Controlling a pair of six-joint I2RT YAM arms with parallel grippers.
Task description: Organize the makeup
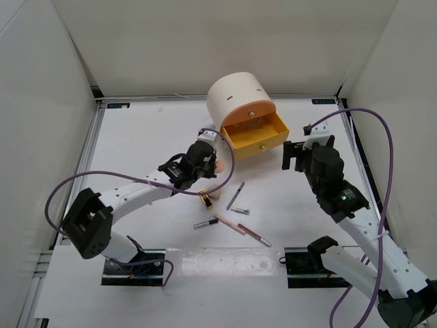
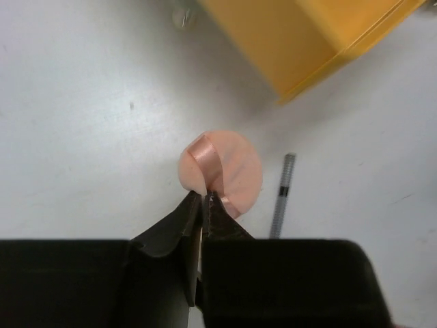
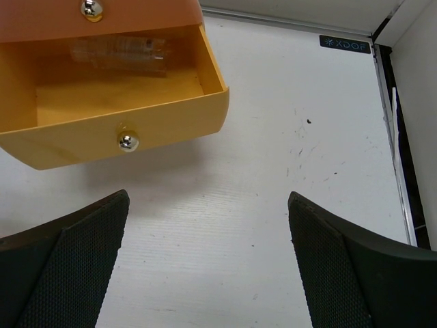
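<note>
A round peach sponge with a shiny strap is held above the white table, just left of the open drawer. My left gripper is shut on the sponge's near edge by the strap; in the top view the left gripper hides most of the sponge. A thin grey pencil lies to its right. More makeup lies near the front: a gold lipstick, a grey pencil, a dark tube and pink pencils. My right gripper hovers open over bare table right of the drawer, holding nothing.
A cream cylindrical box stands at the back centre with its lower orange drawer pulled out. Inside the drawer I see a clear bottle. White walls enclose the table on three sides.
</note>
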